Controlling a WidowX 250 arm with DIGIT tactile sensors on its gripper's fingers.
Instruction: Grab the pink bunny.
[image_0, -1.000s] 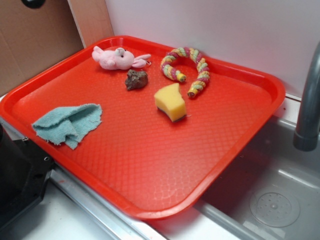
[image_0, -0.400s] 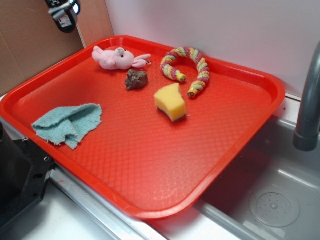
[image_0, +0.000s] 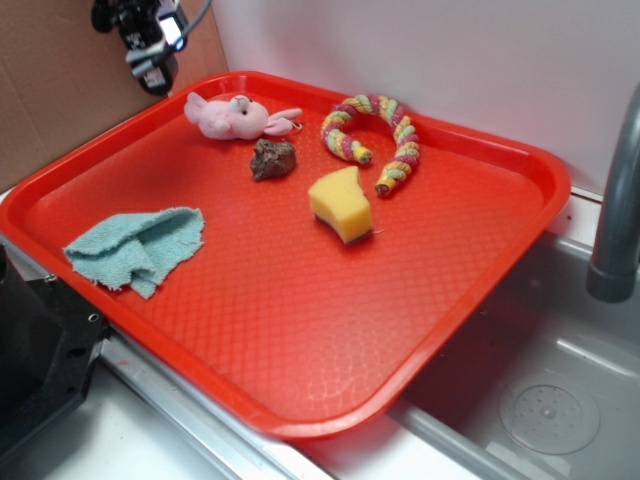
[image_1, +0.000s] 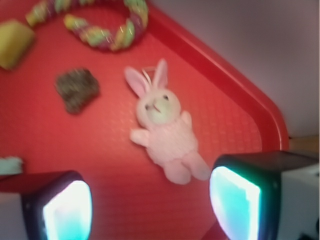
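Closest in the wrist view are the two glowing fingertips (image_1: 67, 210) of the pincer (image_1: 150, 207), spread wide with nothing between them, while in the exterior view the pincer (image_0: 150, 55) hangs above the tray's far left corner, clear of everything. Just beyond the tips lies the small pale-pink plush bunny (image_1: 165, 132), flat on its back on the red plastic tray (image_1: 50, 145), feet toward the camera and ears pointing to about 12 o'clock; in the exterior view the bunny (image_0: 235, 117) sits near the tray's (image_0: 300, 330) far rim at roughly 11 o'clock. The toy lies toward the right fingertip rather than centred in the gap, so a straight descent could, I judge, land one finger on its legs and pin or shove it instead of bracketing it. The raised rim runs close at the bunny's 3 o'clock, and a tip drifting that way might strike it. Farther off, at the bunny's 9 o'clock, rests a dark brown lumpy clump (image_1: 76, 89), near enough to be nudged by a wide sweep. Beyond, at 11 o'clock, the pink-yellow-green twisted rope toy (image_1: 100, 25) and the yellow foam sponge (image_1: 15, 42) seem safely apart.
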